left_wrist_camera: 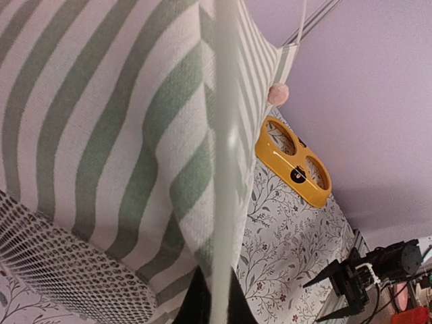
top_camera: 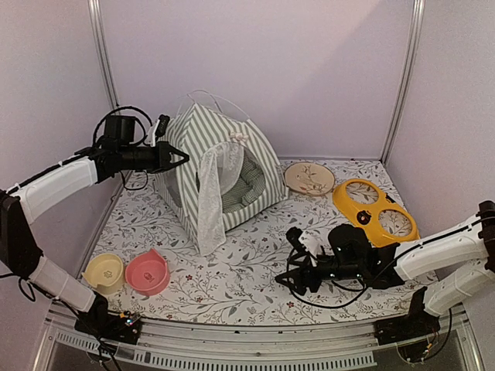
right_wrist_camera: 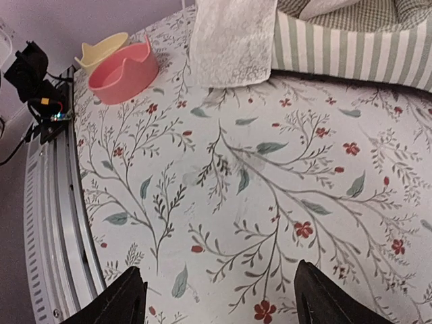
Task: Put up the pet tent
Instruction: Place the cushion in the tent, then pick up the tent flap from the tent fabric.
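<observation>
The pet tent (top_camera: 220, 166) stands upright at the back middle of the table, green-and-white striped, with a white lace curtain (top_camera: 210, 197) hanging over its doorway. My left gripper (top_camera: 179, 158) is at the tent's upper left side. In the left wrist view it (left_wrist_camera: 216, 290) is shut on a thin white pole (left_wrist_camera: 223, 169) running along the striped fabric (left_wrist_camera: 101, 135), above the black mesh window (left_wrist_camera: 61, 266). My right gripper (top_camera: 288, 277) hovers low over the floral cloth in front of the tent, open and holding nothing (right_wrist_camera: 219, 300).
A gingham cushion (top_camera: 246, 185) lies inside the tent. A pink bowl (top_camera: 147, 272) and a yellow bowl (top_camera: 104, 272) sit at the front left. A round patterned plate (top_camera: 309, 178) and a yellow two-hole stand (top_camera: 375, 210) are at the right.
</observation>
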Motion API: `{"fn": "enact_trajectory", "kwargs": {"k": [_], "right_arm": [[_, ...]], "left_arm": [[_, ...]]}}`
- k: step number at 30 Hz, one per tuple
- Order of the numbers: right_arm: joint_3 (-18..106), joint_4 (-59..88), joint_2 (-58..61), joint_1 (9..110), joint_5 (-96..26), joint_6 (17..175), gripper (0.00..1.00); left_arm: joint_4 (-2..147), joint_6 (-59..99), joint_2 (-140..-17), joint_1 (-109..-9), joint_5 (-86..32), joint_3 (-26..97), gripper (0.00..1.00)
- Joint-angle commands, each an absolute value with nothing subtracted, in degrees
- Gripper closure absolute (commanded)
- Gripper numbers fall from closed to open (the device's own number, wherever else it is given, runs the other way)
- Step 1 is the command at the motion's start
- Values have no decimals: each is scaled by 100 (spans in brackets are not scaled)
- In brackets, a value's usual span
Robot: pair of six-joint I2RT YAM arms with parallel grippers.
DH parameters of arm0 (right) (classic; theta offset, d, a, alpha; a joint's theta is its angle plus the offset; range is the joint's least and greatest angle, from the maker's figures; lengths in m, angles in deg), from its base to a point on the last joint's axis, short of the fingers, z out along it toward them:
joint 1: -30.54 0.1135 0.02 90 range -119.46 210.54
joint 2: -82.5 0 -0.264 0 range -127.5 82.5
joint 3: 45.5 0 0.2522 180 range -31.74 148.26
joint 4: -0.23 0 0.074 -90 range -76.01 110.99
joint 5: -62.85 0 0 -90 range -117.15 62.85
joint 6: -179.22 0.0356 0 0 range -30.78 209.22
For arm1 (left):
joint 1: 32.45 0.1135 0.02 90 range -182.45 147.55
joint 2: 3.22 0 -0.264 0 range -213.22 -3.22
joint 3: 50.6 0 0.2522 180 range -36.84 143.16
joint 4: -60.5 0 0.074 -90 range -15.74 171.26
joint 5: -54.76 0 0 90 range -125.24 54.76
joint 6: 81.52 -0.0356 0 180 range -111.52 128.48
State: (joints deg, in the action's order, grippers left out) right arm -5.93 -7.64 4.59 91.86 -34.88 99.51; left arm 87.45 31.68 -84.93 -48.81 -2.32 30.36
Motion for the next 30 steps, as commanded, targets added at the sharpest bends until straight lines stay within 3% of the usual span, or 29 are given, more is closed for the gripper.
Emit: {"fn": "enact_trajectory", "kwargs": {"k": [1,5,11,22,25,26,27,30], "right_arm": [[504,-1075,552,8850,-3026,9969,22],[2452,-596,-801,8554,-2376,10147,23],[4065,-932,-2917,8092,-2100,10800,21],[5858,-1315,-4816,8020,-1944,11532,16],[6501,-1309,-5380,8009,-1862,11614,19],[6626,-1289,-5461,7989,-1853,11660,25],[6668,-1262,-5462,7972,-1873,11706,40],[6153,-1179,-4732,7973,-1929,11740,100]], "left_arm": [[8992,3142,-8623,-4842,401,3154,100],[9074,3017,-8615,-4902,674,3171,100],[9158,2837,-8462,-4945,734,3219,100],[8967,2342,-8410,-4973,1321,3342,100],[9020,2135,-8409,-4993,1409,3400,100],[9048,2060,-8418,-4996,1374,3433,100],[9101,1963,-8427,-4991,1301,3488,100],[9295,1626,-8504,-4977,928,3734,100]]}}
